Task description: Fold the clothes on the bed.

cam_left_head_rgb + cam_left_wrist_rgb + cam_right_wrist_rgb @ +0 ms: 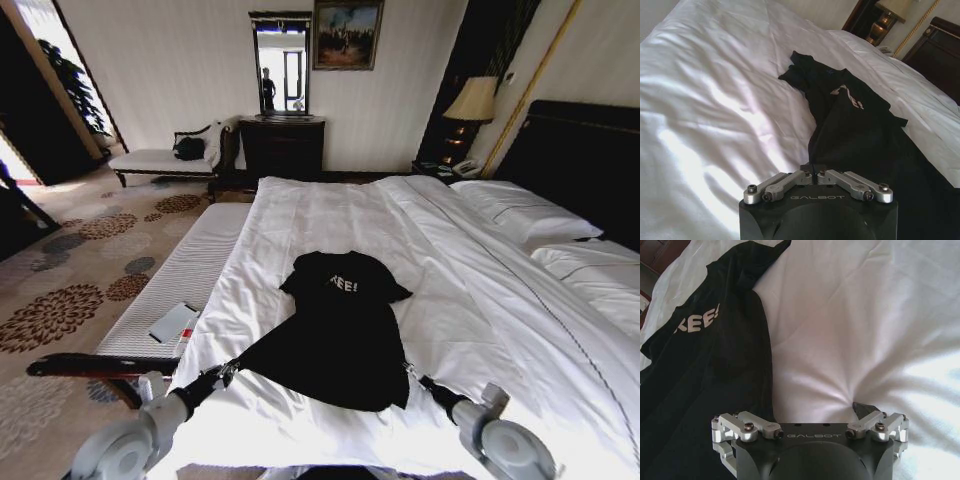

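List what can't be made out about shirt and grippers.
1. Head view: a fold hides the T-shirt lettering's start.
2. Left wrist view: left gripper is shut; dark fabric hides whether it pinches cloth.
3. Right wrist view: open right gripper hides part of the shirt behind its body.
4. Head view: white item on bench, too small.

You are looking at the bed (330,215), which is wearing a white duvet with soft wrinkles. The black T-shirt (340,335) is lying directly on the duvet, near the foot edge, with its collar pointing away from you. Two white pillows (525,212) are resting at the dark headboard (585,160).
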